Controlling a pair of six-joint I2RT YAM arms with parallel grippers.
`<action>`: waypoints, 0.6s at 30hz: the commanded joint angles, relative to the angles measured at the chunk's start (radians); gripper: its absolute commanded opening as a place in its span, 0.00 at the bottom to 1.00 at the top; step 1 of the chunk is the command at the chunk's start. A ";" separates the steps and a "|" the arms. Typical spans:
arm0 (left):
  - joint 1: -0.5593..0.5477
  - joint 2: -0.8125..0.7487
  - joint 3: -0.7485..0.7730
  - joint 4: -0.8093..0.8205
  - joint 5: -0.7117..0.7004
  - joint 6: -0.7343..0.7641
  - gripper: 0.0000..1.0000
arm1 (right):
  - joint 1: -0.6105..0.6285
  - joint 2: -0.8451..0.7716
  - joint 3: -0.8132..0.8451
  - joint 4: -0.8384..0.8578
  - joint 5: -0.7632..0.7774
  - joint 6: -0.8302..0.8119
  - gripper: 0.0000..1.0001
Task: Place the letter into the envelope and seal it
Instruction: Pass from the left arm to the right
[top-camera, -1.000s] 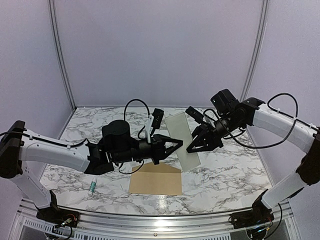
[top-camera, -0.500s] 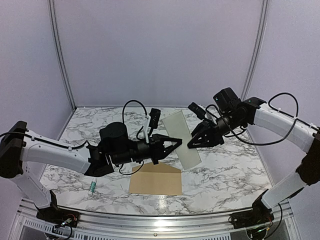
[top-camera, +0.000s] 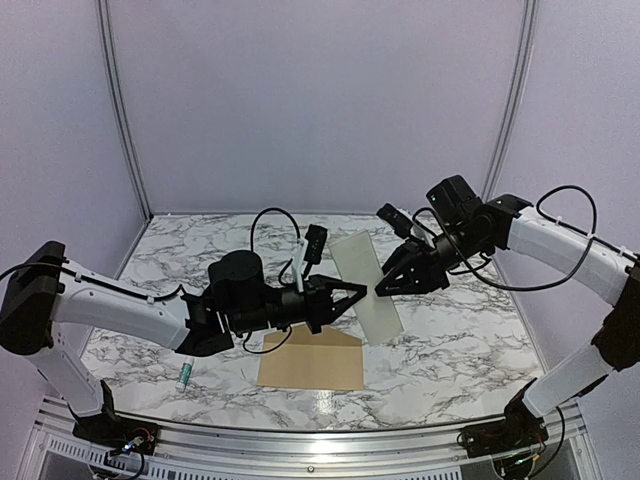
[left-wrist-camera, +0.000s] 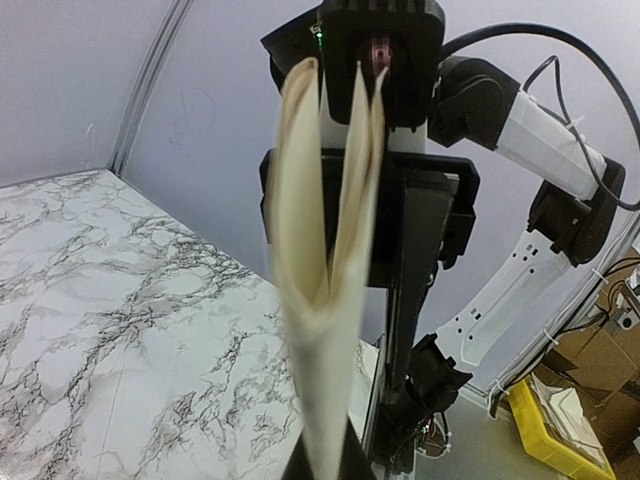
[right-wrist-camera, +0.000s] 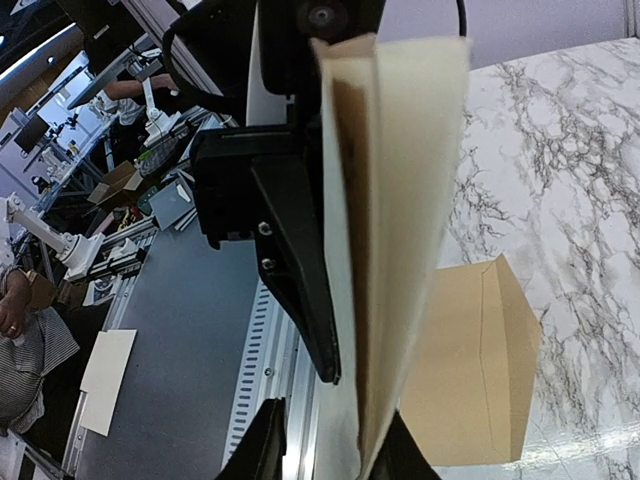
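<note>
1. The letter (top-camera: 365, 285) is a thin cream sheet folded over on itself into a long, narrow strip. It is held tilted in the air between the two arms, above the far edge of the envelope (top-camera: 312, 360). In the left wrist view its two leaves bow apart in a slim V.
2. The envelope is plain tan-brown kraft paper. It lies flat on the white, grey-veined marble table (top-camera: 450, 350), with its triangular flap open and pointing away from the arm bases.
3. The left gripper (top-camera: 358, 292) has black, wedge-shaped fingers clamped tight on one edge of the letter.
4. The right gripper (top-camera: 380, 290) has its jaws narrowly parted, with one on each side of the letter's opposite edge. The right wrist view does not make clear whether they actually pinch the paper.
5. A small white-and-green tube (top-camera: 184, 375) lies on the table near the left arm, well apart from the envelope.
</note>
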 joint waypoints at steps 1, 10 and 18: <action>0.006 0.000 0.023 0.067 0.008 -0.009 0.04 | 0.002 -0.005 -0.016 0.024 -0.010 0.012 0.23; 0.006 -0.004 0.013 0.092 0.009 -0.010 0.04 | 0.002 -0.006 -0.035 0.042 0.000 0.023 0.20; 0.006 0.012 0.018 0.095 0.015 -0.020 0.04 | 0.001 -0.004 -0.027 0.043 -0.016 0.024 0.10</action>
